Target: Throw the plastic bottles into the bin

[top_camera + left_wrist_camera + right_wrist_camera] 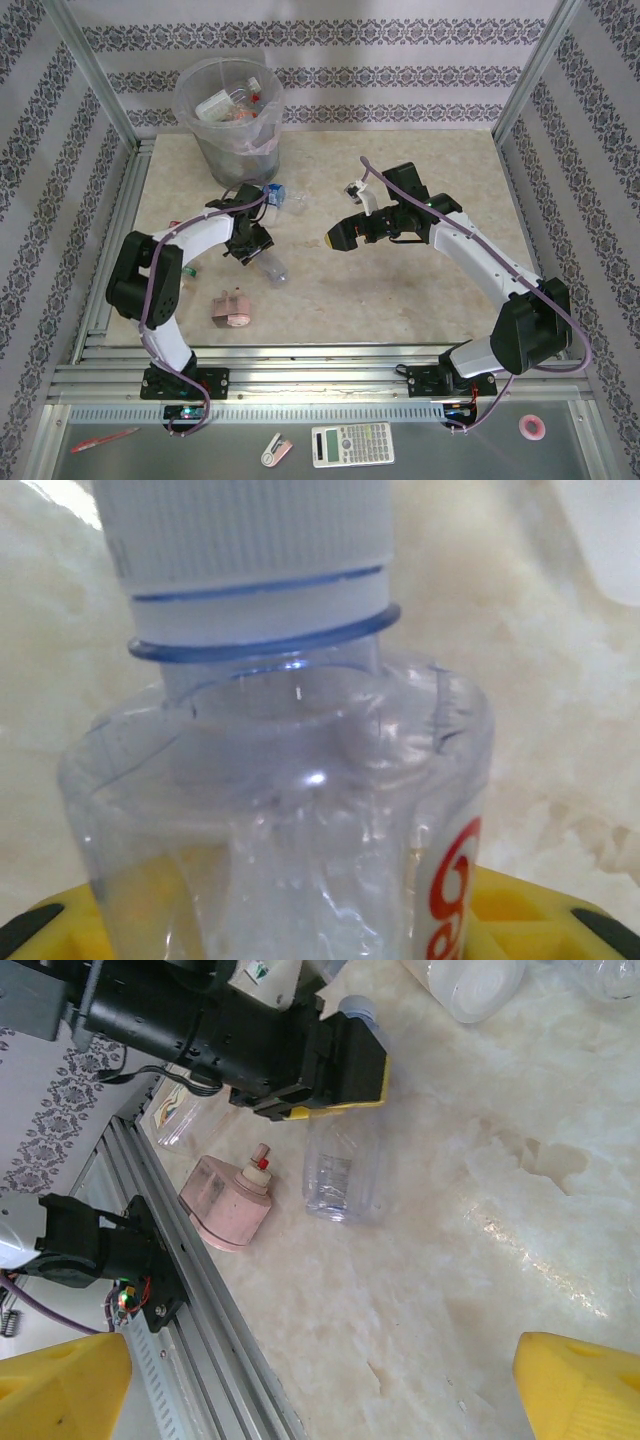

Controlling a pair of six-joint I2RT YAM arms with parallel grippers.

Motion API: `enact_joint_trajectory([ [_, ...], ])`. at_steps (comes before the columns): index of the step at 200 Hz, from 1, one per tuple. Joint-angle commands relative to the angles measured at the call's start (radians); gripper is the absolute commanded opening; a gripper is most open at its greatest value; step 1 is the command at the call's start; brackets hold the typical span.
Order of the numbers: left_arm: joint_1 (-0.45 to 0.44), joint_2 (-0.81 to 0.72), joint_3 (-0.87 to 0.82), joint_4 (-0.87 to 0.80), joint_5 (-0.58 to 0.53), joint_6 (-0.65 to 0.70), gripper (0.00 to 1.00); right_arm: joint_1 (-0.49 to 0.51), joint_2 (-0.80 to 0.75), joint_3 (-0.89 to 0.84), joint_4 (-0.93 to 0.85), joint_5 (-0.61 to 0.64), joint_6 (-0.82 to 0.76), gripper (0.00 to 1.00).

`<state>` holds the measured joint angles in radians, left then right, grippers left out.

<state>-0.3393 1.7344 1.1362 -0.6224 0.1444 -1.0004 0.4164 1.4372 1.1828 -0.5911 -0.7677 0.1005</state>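
Note:
A clear plastic bottle [275, 268] lies on the table in front of the left arm. My left gripper [250, 245] is shut on its upper part. In the left wrist view the bottle [290, 810] stands between my yellow fingers [540, 910], white cap [250, 540] pointing away, a red label on its right side. The right wrist view shows the same bottle [345, 1170] sticking out below the left gripper [340, 1060]. My right gripper [340, 237] hangs open over mid-table with nothing between its fingertips [60, 1380]. The bin [190, 120] stands at the back left with several bottles inside.
A pink lumpy object [232, 308] lies near the front left rail. Another bottle [285, 197] lies at the foot of the bin, and one more [175, 1115] lies by the left rail. Aluminium frame rails run along the table's edges.

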Motion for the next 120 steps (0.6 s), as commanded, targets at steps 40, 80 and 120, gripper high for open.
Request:
enact_joint_trajectory([
  [40, -0.033, -0.271, 0.059, -0.01, -0.127, 0.146, 0.48, 0.001, 0.013, 0.06, 0.005, -0.022, -0.015, 0.98],
  [80, -0.047, -0.357, 0.153, 0.014, -0.209, 0.225, 0.49, 0.001, 0.019, 0.069, 0.014, -0.024, -0.008, 0.98],
  [120, -0.049, -0.387, 0.244, 0.065, -0.224, 0.306, 0.49, 0.002, 0.018, 0.068, 0.019, -0.024, -0.004, 0.98],
])
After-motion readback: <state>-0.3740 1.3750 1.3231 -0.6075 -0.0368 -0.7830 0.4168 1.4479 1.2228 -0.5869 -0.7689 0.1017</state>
